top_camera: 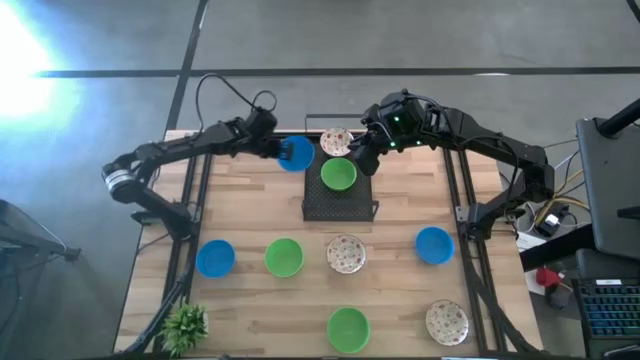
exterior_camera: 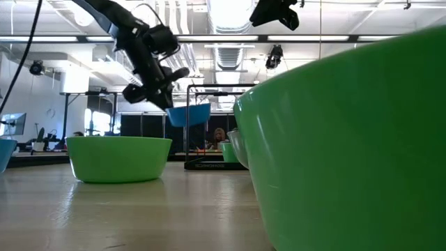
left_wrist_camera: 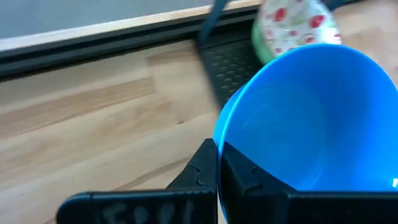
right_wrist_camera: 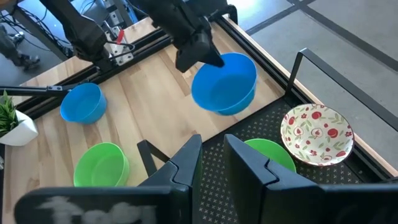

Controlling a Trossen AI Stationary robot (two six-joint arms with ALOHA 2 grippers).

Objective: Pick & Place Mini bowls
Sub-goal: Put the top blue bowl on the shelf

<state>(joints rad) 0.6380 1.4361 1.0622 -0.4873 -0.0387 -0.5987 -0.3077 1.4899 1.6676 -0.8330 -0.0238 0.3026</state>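
My left gripper [top_camera: 278, 150] is shut on a plain blue mini bowl [top_camera: 297, 153], held in the air just left of a dark mesh rack [top_camera: 340, 205] at the table's far middle. A green bowl [top_camera: 339, 174] and a floral white bowl [top_camera: 336, 140] sit in the rack. My right gripper [top_camera: 362, 160] hovers over the rack's right part, beside the green bowl. Its fingers are slightly apart and empty in the right wrist view [right_wrist_camera: 212, 155]. My left gripper pinches the blue bowl's rim [left_wrist_camera: 219, 144] on the side toward the table's left, one finger [left_wrist_camera: 249, 180] inside the bowl and one [left_wrist_camera: 202, 174] outside. It comes from the left, slanting down. The bowl is lifted clear of the table [exterior_camera: 188, 113], tilted a little.
On the table's near half stand a blue [top_camera: 215, 258], a green [top_camera: 284, 257] and a floral bowl [top_camera: 346, 254], then another blue [top_camera: 434, 245], green [top_camera: 348, 328] and floral one [top_camera: 447, 322]. A small potted plant [top_camera: 185, 325] stands at the near left corner.
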